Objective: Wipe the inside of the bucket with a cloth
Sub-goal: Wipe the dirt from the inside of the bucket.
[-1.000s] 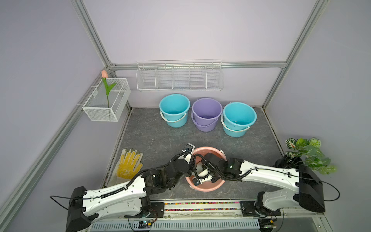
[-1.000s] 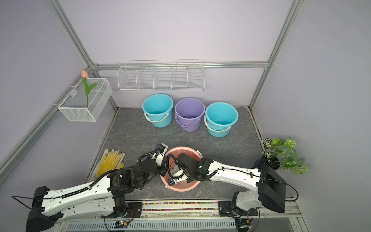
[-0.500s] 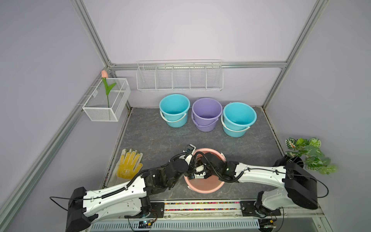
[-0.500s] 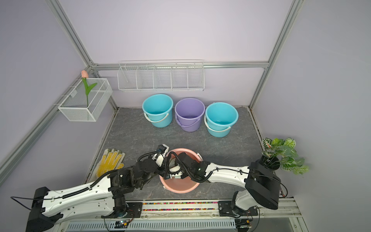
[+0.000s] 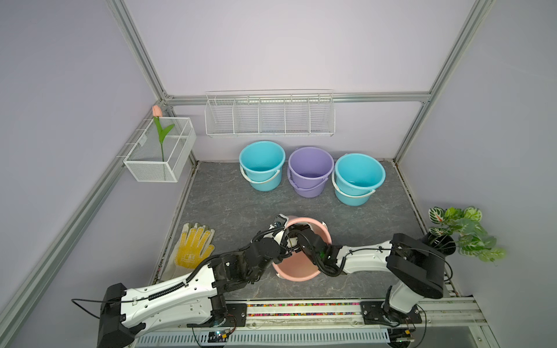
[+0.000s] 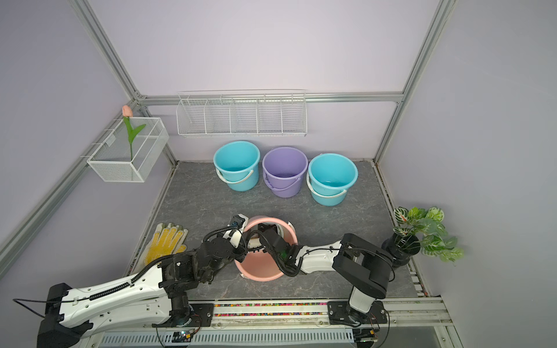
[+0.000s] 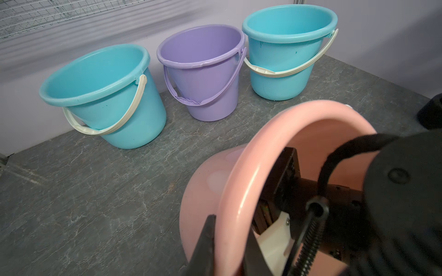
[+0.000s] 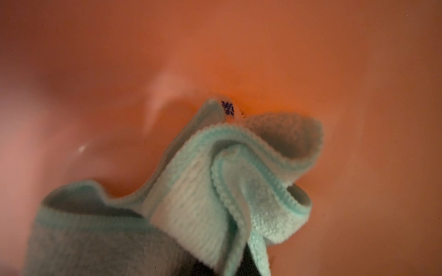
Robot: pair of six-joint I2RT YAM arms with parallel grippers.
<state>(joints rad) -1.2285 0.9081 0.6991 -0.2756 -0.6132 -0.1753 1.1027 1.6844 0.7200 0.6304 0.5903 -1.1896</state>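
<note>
Pink plastic draws the eye in both top views: the pink plastic bucket (image 5: 298,272) (image 6: 262,272) sits on the grey marbled table (image 5: 229,205) with both arms meeting at its mouth. Beside them lies a white glove with yellow dots (image 5: 193,247), its printed mark too small to read. The left wrist view alone shows us the left gripper (image 7: 227,253) pinched tight on the tipped bucket's rim, one finger outside and one inside. Only the right wrist view shows the crumpled mint-green microfibre cloth (image 8: 215,191) deep inside the bucket, against its wall and clamped in the closed right gripper (image 8: 227,268). The cloth's small white label (image 8: 228,108) carries blue print we cannot read.
</note>
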